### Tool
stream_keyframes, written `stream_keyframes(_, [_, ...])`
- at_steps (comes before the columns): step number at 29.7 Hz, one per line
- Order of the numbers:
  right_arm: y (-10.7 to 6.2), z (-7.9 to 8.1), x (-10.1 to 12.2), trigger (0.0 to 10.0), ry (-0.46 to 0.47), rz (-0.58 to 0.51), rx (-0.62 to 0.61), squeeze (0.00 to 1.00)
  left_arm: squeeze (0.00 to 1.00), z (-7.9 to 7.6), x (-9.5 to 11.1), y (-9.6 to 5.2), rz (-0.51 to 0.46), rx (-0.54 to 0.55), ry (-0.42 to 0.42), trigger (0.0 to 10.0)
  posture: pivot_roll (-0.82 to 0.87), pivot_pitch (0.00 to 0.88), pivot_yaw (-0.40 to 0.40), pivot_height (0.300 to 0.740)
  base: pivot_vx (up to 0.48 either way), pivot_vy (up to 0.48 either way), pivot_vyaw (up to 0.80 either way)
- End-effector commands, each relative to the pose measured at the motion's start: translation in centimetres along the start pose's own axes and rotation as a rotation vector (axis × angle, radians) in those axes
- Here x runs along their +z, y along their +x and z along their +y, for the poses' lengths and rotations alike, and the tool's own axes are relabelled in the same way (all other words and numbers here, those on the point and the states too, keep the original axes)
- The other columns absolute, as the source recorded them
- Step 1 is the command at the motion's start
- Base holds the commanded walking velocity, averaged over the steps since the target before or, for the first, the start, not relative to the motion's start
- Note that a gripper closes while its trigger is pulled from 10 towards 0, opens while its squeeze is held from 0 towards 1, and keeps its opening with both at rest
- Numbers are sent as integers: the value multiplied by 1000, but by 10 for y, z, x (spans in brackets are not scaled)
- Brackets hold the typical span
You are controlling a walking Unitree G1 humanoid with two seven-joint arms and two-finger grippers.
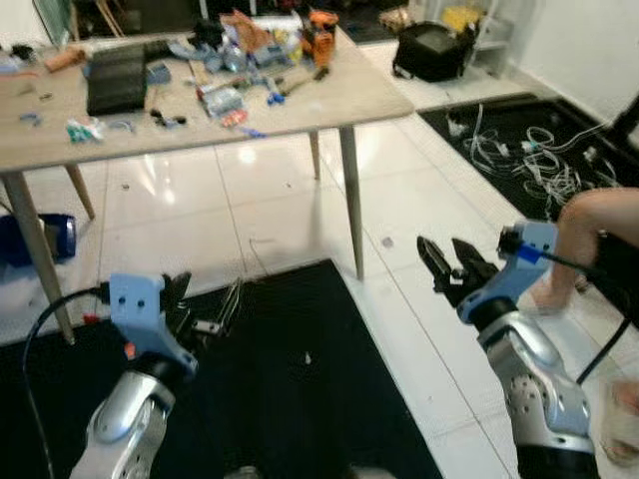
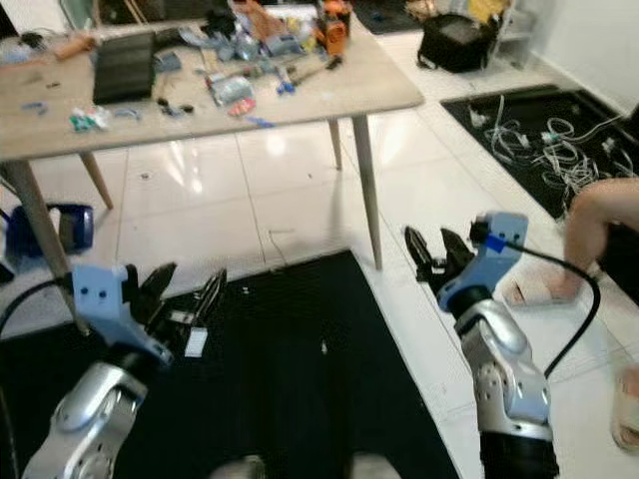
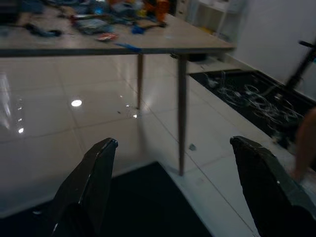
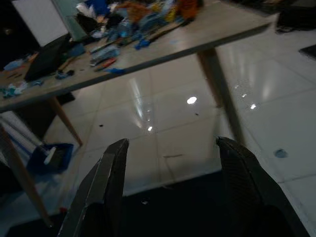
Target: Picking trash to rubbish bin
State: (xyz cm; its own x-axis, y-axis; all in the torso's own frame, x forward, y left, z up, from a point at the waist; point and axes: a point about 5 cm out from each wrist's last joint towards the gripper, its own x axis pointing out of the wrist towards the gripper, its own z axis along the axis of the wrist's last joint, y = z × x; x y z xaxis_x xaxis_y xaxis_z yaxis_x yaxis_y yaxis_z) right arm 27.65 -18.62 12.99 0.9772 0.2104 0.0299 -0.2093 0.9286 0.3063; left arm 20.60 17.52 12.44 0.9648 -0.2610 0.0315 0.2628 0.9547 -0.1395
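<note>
Tiles of glossy white floor (image 1: 270, 210) spread ahead of both grippers, with a black mat (image 1: 300, 379) lying beneath them. Beyond the fingertips stands a wooden table (image 1: 329, 105) on slim legs; the trash (image 1: 235, 100), a scatter of wrappers, packets and small colourful bits, lies on its top, well apart from either set of jaws and higher than them. A black bag (image 1: 431, 50) sits on the floor past the table. Right of the right gripper (image 1: 449, 264) a person's leg (image 1: 589, 235) shows. Its jaws stand apart, holding nothing. The left gripper (image 2: 185, 289) hovers over the mat, jaws likewise spread and empty.
</note>
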Motion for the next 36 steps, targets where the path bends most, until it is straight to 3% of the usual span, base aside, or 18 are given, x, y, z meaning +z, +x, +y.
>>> stream_keyframes(1, [-2, -4, 2, 10000, -1, -6, -13, 0, 0, -1, -1, 0, 10, -7, 8, 10000, -137, 0, -21, 740, 480, 0, 0])
stream_keyframes(14, [-2, -4, 0, 10000, -25, 14, -10, 0, 0, 0, 0, 1, 9, -8, 7, 10000, -138, 0, -22, 740, 480, 0, 0])
stream_keyframes(29, [-1, -3, 0, 10000, -28, 18, 1, 0, 0, -1, 0, 1, 8, -8, 6, 10000, -138, 0, -23, 740, 480, 0, 628])
stream_keyframes(36, [-1, -3, 0, 10000, -13, 17, 2, 0, 0, -1, -1, 1, 8, -7, 5, 10000, -138, 0, -23, 740, 480, 0, 0])
